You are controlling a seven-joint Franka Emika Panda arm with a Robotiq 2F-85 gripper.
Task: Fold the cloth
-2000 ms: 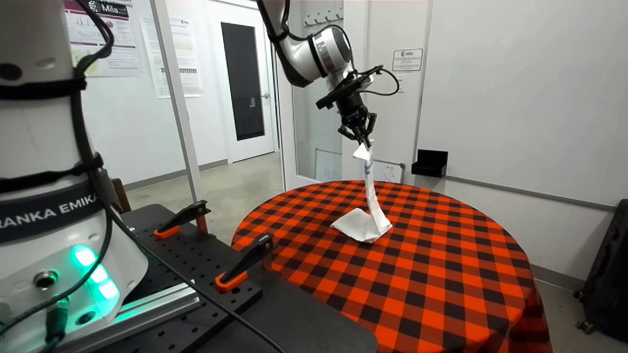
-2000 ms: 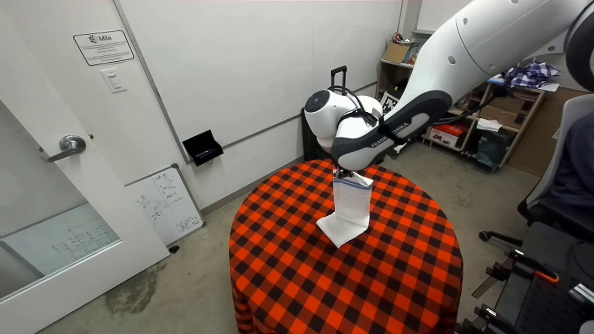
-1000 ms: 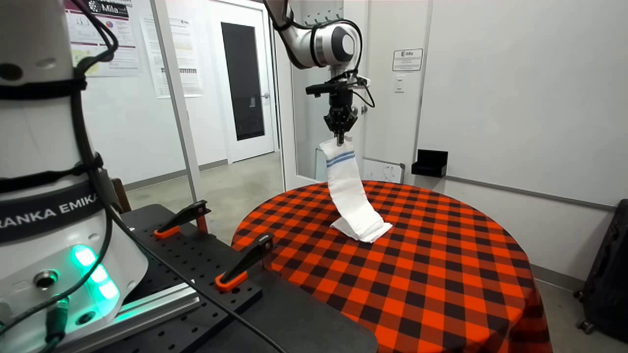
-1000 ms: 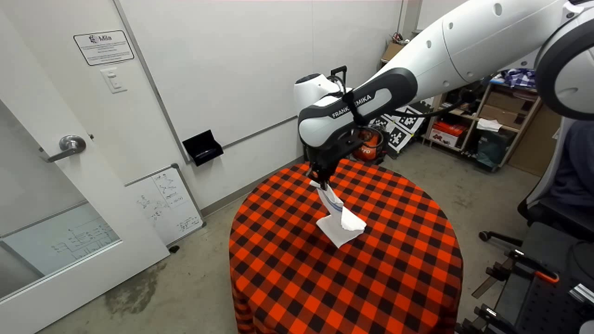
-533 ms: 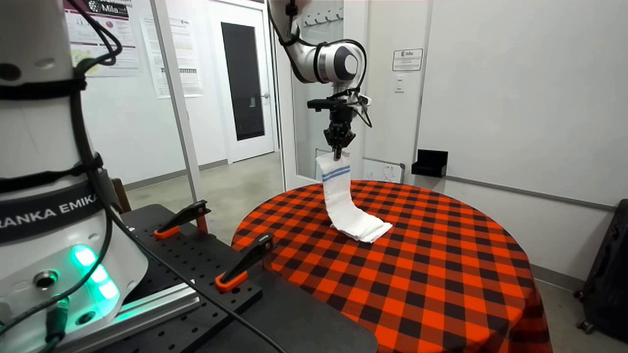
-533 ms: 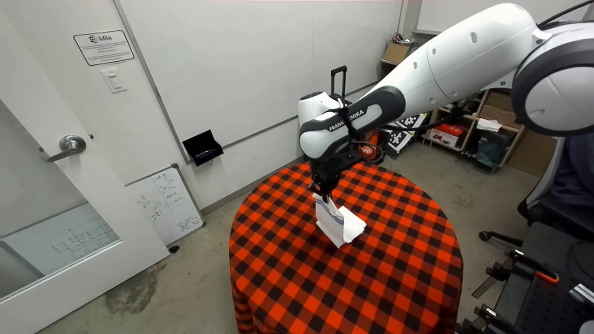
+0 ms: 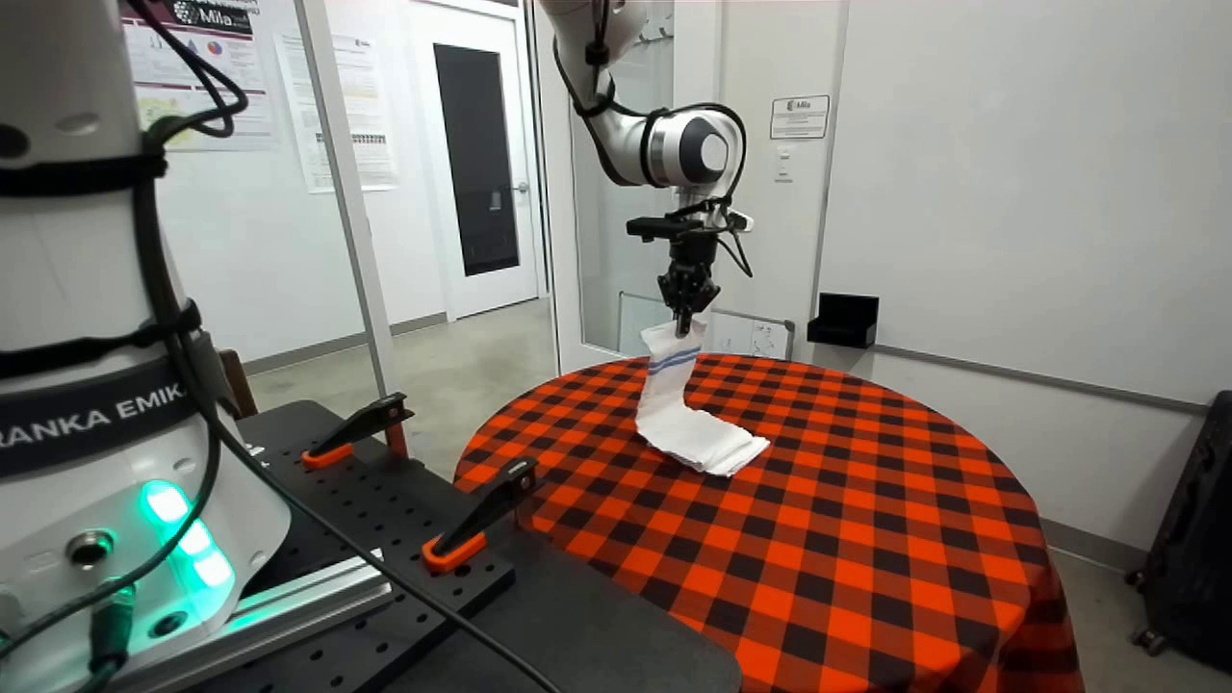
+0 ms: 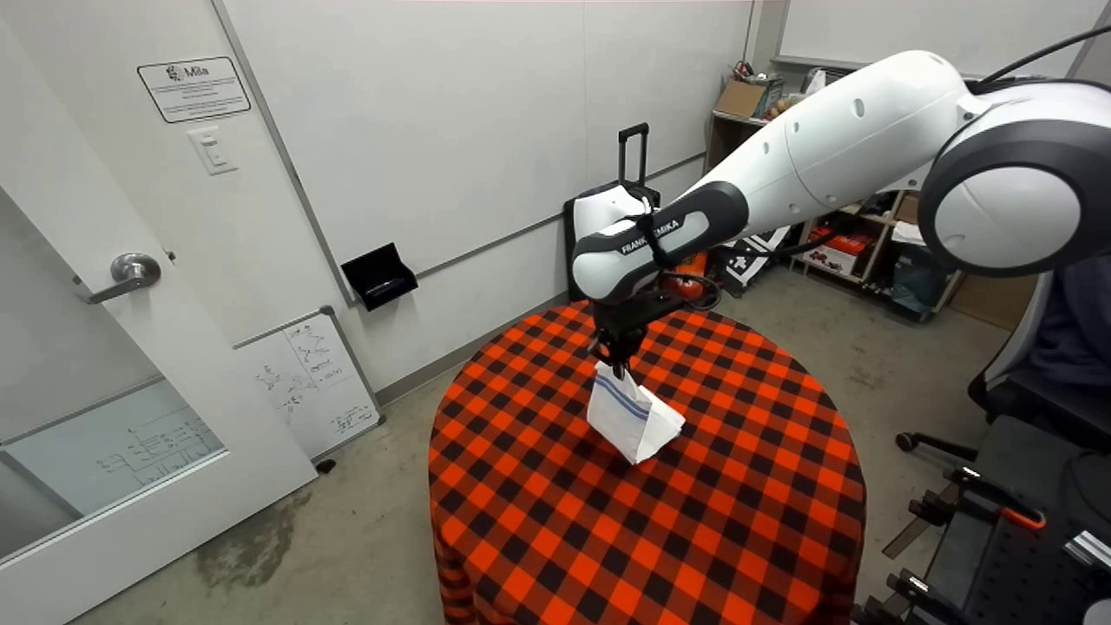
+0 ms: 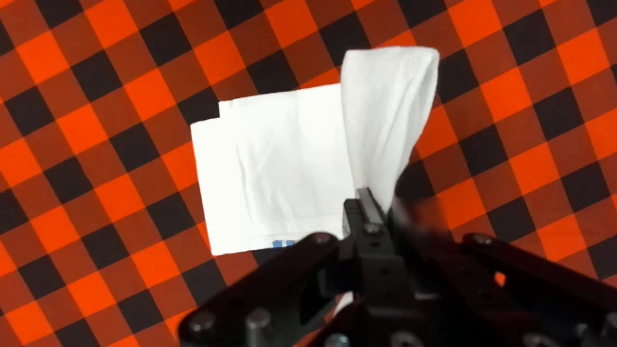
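The white cloth [image 7: 695, 435] with blue stripes stands partly raised from the checked table in both exterior views [image 8: 618, 425]. Its lower part lies folded in layers on the tablecloth, and its striped end hangs up in my gripper [image 7: 683, 329]. My gripper [image 8: 618, 370] points down and is shut on that end, well above the table. In the wrist view the flat layered part of the cloth [image 9: 289, 159] lies left of the gripper [image 9: 385, 208], with a bit of blue stripe at its lower edge. The raised part runs up between the fingertips. The right finger is dark and blurred.
The round table has a red-and-black checked tablecloth [image 7: 866, 539]. Black clamps with orange pads [image 7: 481, 515] sit on the robot's base plate beside the table. A whiteboard [image 8: 308, 382] leans on the wall, and a door [image 8: 130, 347] stands near it.
My gripper has turned from tilted to pointing down, and has come lower with the striped end. More of the cloth now rests over its layers on the table. The grip has stayed shut.
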